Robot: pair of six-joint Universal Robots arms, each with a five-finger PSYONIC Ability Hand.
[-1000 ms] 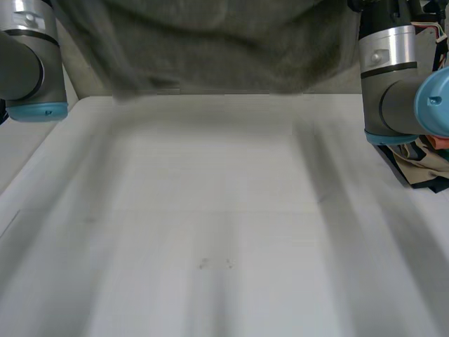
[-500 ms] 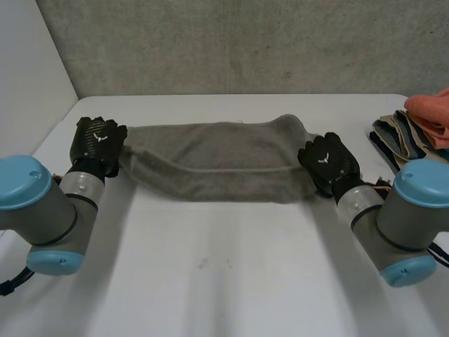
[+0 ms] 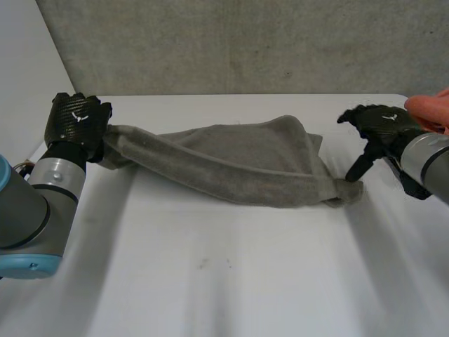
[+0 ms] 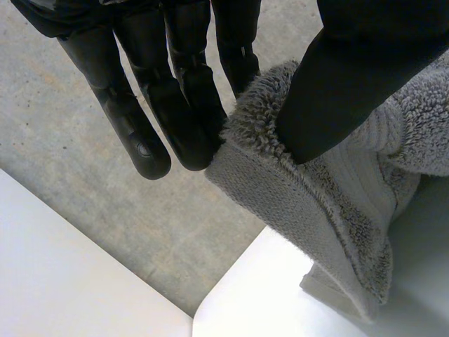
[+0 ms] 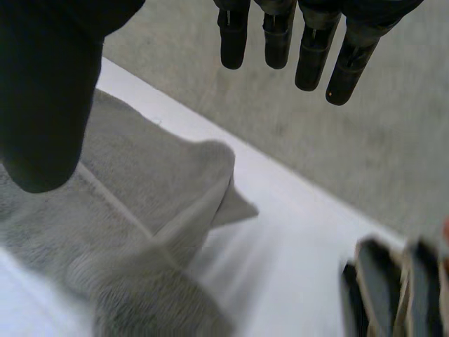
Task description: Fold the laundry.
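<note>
- Far left: the left arm [image 3: 31,203] comes in along the table's edge, and the left hand [image 3: 76,121] is up at the table's left side, near the back.
- That hand has the towel [image 3: 238,165] by its left end. In the left wrist view the thumb [image 4: 351,91] presses the fluffy hem against the fingers [image 4: 189,119], so it's a proper pinch, clamped on the cloth.
- The held end is lifted above the white table [image 3: 224,281], inside its left edge.
- The towel is grey and stretches across the back half of the table from the left hand toward the right hand. It's bunched and partly doubled over rather than flat, with a peak sticking up right of the middle.
- Its right end narrows to a scrunched tip that lies on the table.
- The right hand [image 3: 379,126] is just right of that tip and above it. One digit points down at the tip. I can't tell if it actually touches.
- In the right wrist view its fingers [image 5: 309,49] are straight and spread well apart from the thumb, with nothing in them, so that hand is wide open. The towel lies below it.
- Far right, behind the right forearm: a stack [image 5: 393,281] of folded clothes, with something orange [image 3: 429,109] there too.
- Behind it all is a grey wall [image 3: 245,42].
</note>
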